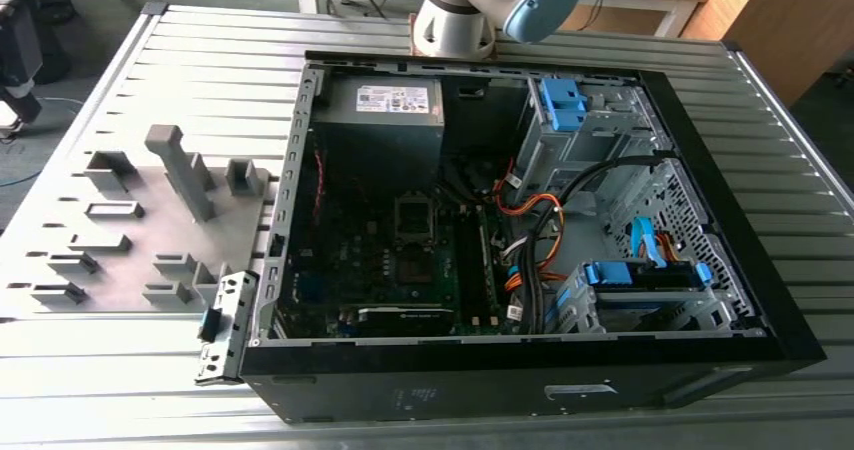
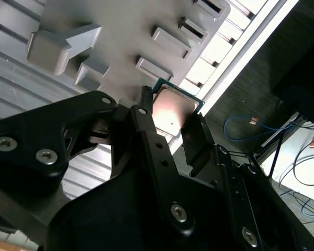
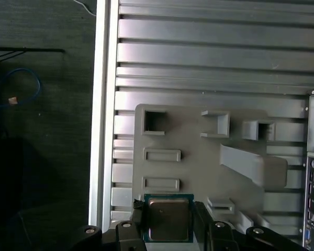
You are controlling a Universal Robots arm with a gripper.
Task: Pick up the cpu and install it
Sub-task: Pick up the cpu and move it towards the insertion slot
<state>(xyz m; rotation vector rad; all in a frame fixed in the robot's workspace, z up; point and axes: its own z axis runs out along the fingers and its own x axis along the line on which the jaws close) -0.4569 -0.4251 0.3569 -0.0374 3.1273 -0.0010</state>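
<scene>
1. Over the flat grey plastic fixture plate (image 3: pixel 199 167), with its raised blocks and open slots, lying on the ribbed silvery metal table (image 3: pixel 225 52): holding the cpu (image 3: pixel 168 217), a small thin square chip with a silvery-grey metal top and a narrow dark green rim.
2. Clamped in the black two-fingered gripper (image 3: pixel 168 219), drawn in narrow on the chip, with its black fingers (image 3: pixel 137 214) pressing on two opposite edges.
3. Confirmed in both wrist views: metal top turned toward the cameras, flanked on each side by a finger, with the plate's blocks as backdrop.
4. Judged as raised off the fixture plate and hanging above one of its edges. Cannot see the gap beneath, hidden by the chip itself.
5. Pick-up part: judged done, or all but done, going by the firm two-sided hold.
6. Install part: not yet done. Toward the exterior view's right of the plate, just beside it on the same table, lies the open black computer case (image 1: pixel 534 380), with a dark green motherboard (image 1: pixel 387 260) on its floor.
7. Near the middle of that board, a hollow rectangular metal socket frame (image 1: pixel 415 220), seemingly dark and unfilled inside, though too small to be certain.
8. Left of the task, as a judgement: the whole of the seating in that frame, well apart from where the chip hangs now.
</scene>
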